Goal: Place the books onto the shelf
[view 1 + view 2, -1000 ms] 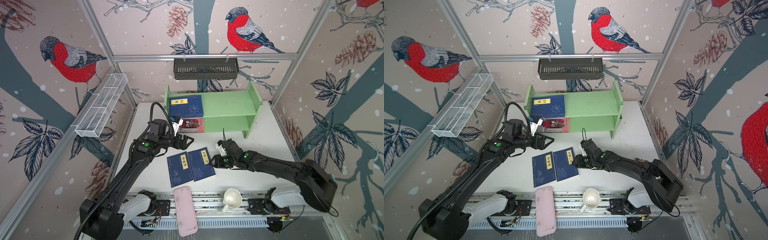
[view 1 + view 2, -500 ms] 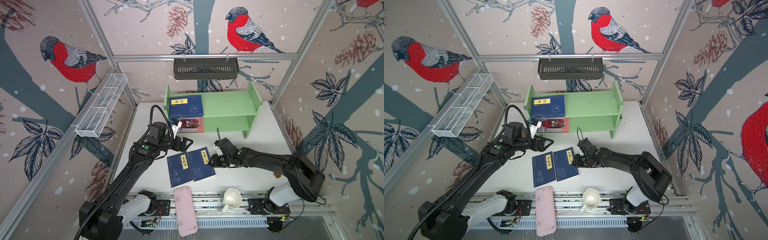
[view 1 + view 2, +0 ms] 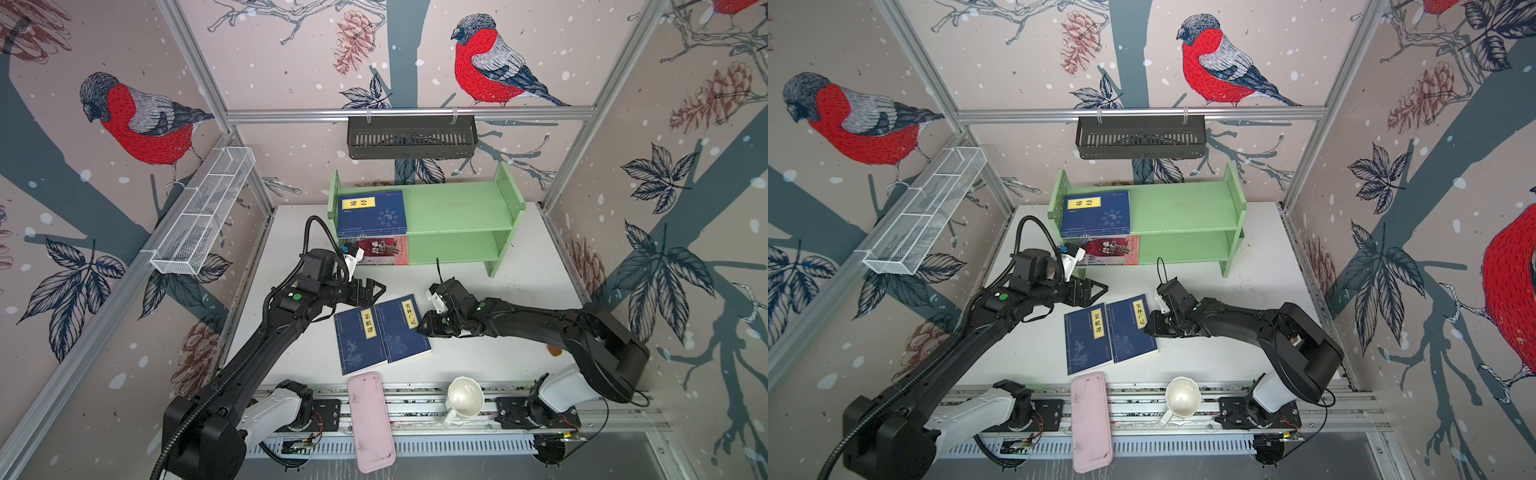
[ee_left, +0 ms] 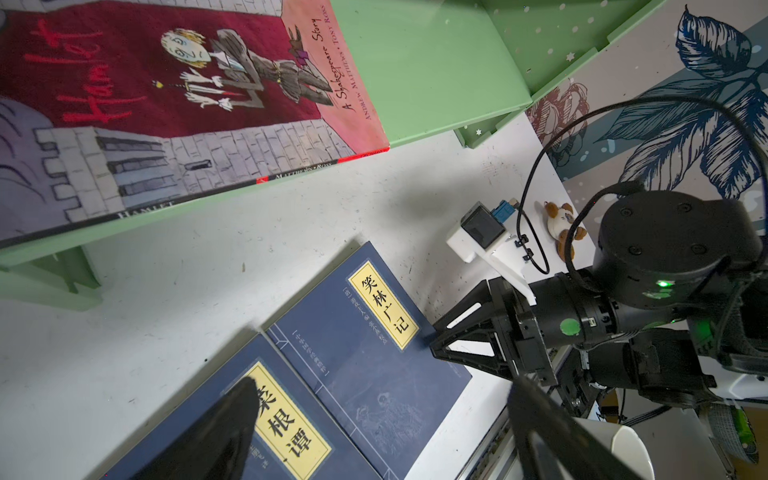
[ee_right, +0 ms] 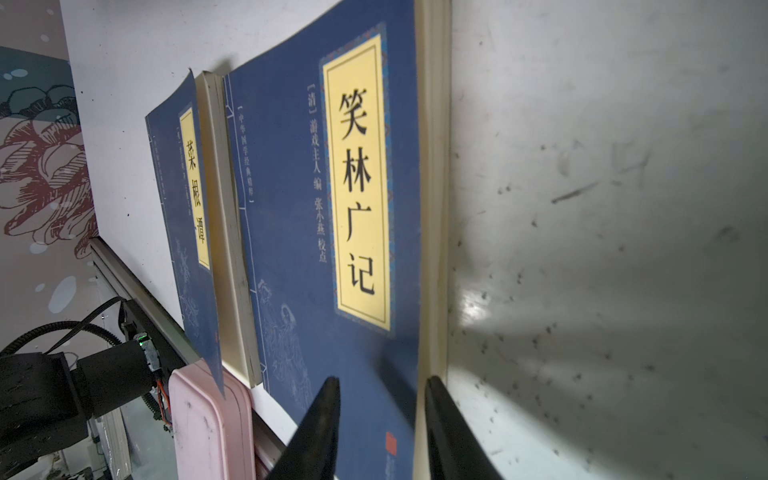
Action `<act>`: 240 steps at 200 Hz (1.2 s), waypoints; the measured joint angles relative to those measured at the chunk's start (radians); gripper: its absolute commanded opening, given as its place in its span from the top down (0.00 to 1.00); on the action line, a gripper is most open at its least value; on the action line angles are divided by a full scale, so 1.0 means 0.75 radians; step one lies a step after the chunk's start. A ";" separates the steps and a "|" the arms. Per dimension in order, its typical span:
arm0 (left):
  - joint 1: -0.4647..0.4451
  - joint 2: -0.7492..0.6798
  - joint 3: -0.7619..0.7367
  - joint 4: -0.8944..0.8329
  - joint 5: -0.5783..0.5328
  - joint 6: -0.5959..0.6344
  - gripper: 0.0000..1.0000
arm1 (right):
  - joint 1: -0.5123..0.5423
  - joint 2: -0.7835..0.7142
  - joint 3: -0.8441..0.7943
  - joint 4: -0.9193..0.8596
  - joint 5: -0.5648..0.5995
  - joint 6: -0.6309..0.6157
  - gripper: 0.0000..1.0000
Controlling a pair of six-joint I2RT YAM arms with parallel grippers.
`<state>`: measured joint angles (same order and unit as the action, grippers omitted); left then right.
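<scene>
Two navy books lie side by side on the white table, the left book [image 3: 359, 340] and the right book [image 3: 403, 326] [image 5: 324, 208]. My right gripper [image 3: 420, 328] [image 5: 382, 415] is low at the right book's right edge. Its jaws straddle that edge with a narrow gap, one finger [image 5: 320, 419] above the cover. The book lies flat. My left gripper [image 3: 376, 291] [image 4: 382, 386] hangs wide open above the far ends of both books, holding nothing. The green shelf [image 3: 457, 208] carries a navy book [image 3: 372, 212] on its top tier and a red-and-grey book [image 3: 384, 251] [image 4: 166, 83] on its lower tier.
A pink flat case [image 3: 370, 419] and a white cup [image 3: 465, 399] sit at the table's front edge. A black slotted basket [image 3: 411, 137] hangs on the back rail and a white wire basket [image 3: 203, 216] on the left wall. A small plush toy [image 4: 561, 226] lies beyond my right arm.
My right gripper has come down a little onto the right book's edge and its jaws have narrowed. The left gripper has barely moved.
</scene>
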<state>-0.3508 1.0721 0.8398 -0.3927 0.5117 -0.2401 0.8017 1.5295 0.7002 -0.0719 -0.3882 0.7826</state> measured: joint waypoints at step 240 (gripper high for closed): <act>-0.072 0.243 -0.116 0.179 0.008 -0.216 0.09 | -0.253 -0.176 -0.145 0.047 -0.148 -0.040 0.66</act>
<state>-0.4049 1.2545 0.7525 -0.2588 0.5179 -0.4019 0.6121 1.3975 0.5911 -0.0368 -0.4992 0.7525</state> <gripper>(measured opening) 0.911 0.282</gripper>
